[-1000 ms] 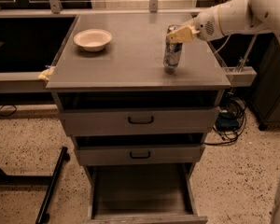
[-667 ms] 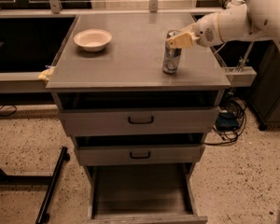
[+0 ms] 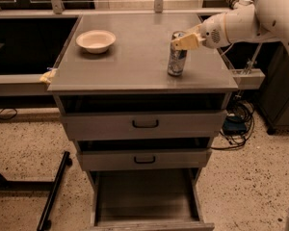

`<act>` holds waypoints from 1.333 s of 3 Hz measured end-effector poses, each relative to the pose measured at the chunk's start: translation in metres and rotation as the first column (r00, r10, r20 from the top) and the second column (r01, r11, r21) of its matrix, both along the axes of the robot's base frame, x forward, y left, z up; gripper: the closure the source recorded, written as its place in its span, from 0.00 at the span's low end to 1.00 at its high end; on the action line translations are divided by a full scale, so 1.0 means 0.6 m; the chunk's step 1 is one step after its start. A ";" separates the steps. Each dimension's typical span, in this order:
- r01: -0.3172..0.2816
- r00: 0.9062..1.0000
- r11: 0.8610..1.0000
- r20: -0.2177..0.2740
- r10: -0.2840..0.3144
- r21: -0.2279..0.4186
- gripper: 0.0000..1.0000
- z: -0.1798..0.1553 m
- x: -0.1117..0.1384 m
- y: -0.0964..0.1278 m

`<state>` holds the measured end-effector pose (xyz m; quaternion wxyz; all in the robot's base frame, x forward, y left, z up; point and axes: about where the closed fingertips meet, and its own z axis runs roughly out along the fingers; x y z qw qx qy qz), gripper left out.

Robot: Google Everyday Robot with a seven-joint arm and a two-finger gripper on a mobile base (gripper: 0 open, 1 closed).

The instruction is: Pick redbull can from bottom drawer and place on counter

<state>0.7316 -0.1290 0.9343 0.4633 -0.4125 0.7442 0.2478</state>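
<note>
Camera view: can [image 3: 177, 57] stands upright on the counter [image 3: 130, 64], its goal place.
End effector [image 3: 185, 41]: at the can's top; grip cannot be told.
Bottom drawer [image 3: 144, 196]: open, no can inside.

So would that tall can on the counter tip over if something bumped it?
Probably: the redbull can stands tall and narrow on the flat counter, so a nudge near its top, where the gripper is, could tip it. Once down, it would likely roll.

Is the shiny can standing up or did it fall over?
Standing up. The redbull can sits straight on the counter, its round top facing up. The gripper is close by the can's top.
</note>
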 end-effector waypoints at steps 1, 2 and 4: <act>0.000 1.000 1.000 0.000 0.000 0.000 0.34 0.000 0.000 0.000; 0.000 1.000 1.000 0.000 0.000 0.000 0.10 0.000 0.000 0.000; 0.000 1.000 1.000 0.000 0.000 0.000 0.00 0.000 0.000 0.000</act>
